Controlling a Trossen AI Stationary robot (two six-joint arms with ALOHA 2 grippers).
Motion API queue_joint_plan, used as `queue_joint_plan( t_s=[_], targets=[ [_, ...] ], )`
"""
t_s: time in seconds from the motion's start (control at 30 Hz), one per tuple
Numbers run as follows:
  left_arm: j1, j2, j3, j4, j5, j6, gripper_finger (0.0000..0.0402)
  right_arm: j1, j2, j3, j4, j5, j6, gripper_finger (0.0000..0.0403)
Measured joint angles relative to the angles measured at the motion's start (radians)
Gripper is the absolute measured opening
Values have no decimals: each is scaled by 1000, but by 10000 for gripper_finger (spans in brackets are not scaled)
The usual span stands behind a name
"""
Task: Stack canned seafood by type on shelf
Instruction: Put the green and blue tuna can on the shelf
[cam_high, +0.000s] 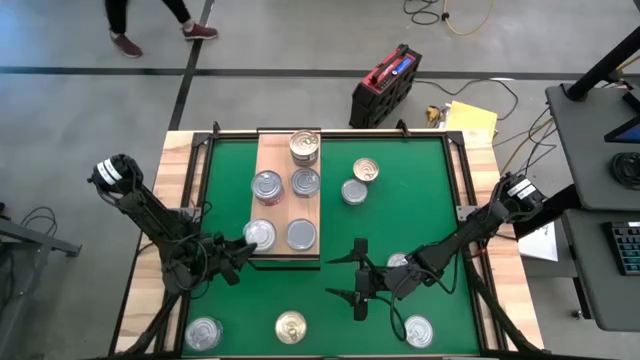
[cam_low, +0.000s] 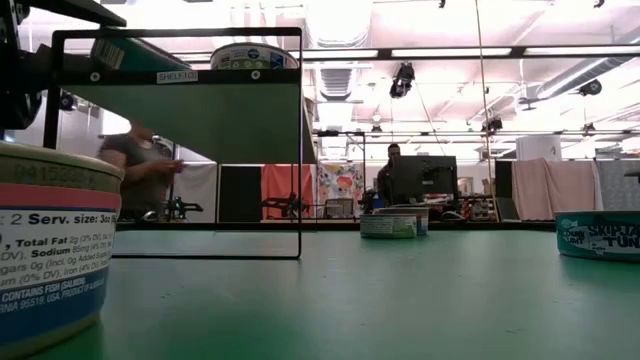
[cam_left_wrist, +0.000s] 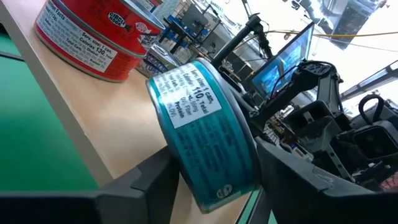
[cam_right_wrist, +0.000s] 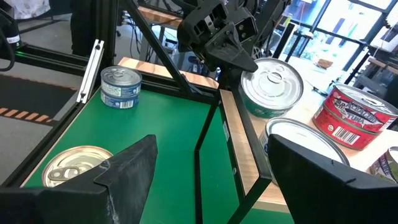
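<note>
The shelf (cam_high: 287, 205) is a light wooden board on the green mat. Several canned seafood tins stand on it, a stack (cam_high: 304, 147) at its far end. My left gripper (cam_high: 243, 250) is level at the shelf's near left corner, its fingers open on either side of a teal-walled can (cam_left_wrist: 205, 137) that is tilted, its base not flat on the board. A red can (cam_left_wrist: 93, 34) stands farther along. My right gripper (cam_high: 358, 280) hangs open over the mat to the right of the shelf's near end, nothing between its fingers (cam_right_wrist: 134, 171). My left gripper comes level from the table's left, one finger (cam_left_wrist: 155, 183) on each side of the teal can's side wall (cam_left_wrist: 186, 149). Whether the fingers touch the wall I cannot tell. The can is tilted at the shelf's near left corner.
Loose cans lie on the mat: two (cam_high: 360, 180) right of the shelf, one (cam_high: 398, 263) beside my right arm, three along the near edge (cam_high: 203, 333), (cam_high: 290, 326), (cam_high: 418, 330). A black frame (cam_low: 300, 150) carries the shelf. People show beyond the table.
</note>
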Motion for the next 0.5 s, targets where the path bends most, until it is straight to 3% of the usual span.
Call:
queue_joint_plan(
  t_s=[0.5],
  targets=[
    [0, -1, 0, 0, -13, 4, 204, -4, 1, 4, 10, 0, -14, 298]
  ],
)
